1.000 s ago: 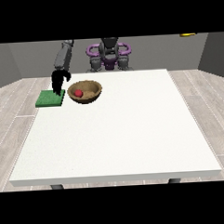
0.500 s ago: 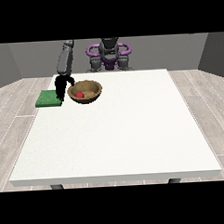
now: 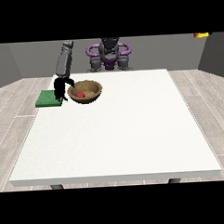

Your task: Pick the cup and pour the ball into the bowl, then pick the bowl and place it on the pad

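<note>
While the white table (image 3: 119,132) fills most of the front view, the task's things are gathered at its far left corner. A brown bowl (image 3: 85,92) is set upright on the table there, and a red ball (image 3: 80,94) is seen lying inside it, toward its left side. Just left of the bowl, a flat green pad (image 3: 47,98) lies at the table's left edge; the bowl rests on the white surface beside the pad and not on it. Between pad and bowl, the black hand at the view's left (image 3: 61,89) is hung from a grey forearm (image 3: 64,63) that comes down from the far side. The hand is held over the pad's right end, and a dark finger or thumb is seen arching rightward to the bowl's left rim; whether the rim is actually pinched, or only touched, cannot be told, and the lie of the remaining fingers cannot be made out. No cup can be made out anywhere on the table. The robot's torso (image 3: 109,53), grey with purple rings at the shoulders, is seen behind the table's far edge, near the middle. The hand at the view's right is only just visible at the top edge, with the yellow cup. A floor of pale wooden boards (image 3: 206,95) is seen around the table.
</note>
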Motion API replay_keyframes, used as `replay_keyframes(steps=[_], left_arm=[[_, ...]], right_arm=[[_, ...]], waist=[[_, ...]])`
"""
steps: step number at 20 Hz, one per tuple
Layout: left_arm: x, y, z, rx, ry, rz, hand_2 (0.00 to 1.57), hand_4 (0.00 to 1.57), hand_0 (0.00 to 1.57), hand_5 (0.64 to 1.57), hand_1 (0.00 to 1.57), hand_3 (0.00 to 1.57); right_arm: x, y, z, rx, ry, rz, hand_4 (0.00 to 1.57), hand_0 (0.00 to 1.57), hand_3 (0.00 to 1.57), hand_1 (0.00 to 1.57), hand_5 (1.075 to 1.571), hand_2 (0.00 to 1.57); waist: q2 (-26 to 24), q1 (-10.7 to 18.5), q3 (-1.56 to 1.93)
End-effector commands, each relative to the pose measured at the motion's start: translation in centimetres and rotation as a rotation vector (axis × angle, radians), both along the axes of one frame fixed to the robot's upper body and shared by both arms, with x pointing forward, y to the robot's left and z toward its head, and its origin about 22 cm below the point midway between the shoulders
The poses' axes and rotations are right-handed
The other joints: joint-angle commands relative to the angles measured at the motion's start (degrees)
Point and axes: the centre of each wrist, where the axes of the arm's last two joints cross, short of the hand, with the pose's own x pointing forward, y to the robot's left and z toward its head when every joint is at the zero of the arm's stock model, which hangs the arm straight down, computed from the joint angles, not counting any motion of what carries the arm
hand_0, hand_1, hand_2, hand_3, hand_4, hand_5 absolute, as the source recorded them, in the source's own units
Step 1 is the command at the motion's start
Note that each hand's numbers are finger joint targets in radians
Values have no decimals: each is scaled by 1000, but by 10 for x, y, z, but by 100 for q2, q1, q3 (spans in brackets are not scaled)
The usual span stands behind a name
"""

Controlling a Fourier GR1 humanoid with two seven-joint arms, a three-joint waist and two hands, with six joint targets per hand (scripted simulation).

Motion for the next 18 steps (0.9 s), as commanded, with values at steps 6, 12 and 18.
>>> replay_keyframes(steps=[6,12,18], left_arm=[[-3,14,-1,-3,19,5,0,1024,0,1545,0,0],[-13,16,32,-7,-70,-8,0,1018,0,1536,0,0],[-15,24,23,-29,-69,-20,0,1112,0,1519,0,0]], right_arm=[[29,54,3,13,77,3,472,0,0,0,1547,0],[-27,4,-33,-99,315,-162,844,1571,785,1571,1487,1571],[-29,-24,-11,-249,364,-232,922,1571,1413,1571,1525,1571]], waist=[[18,36,138],[553,187,144],[442,230,125]])
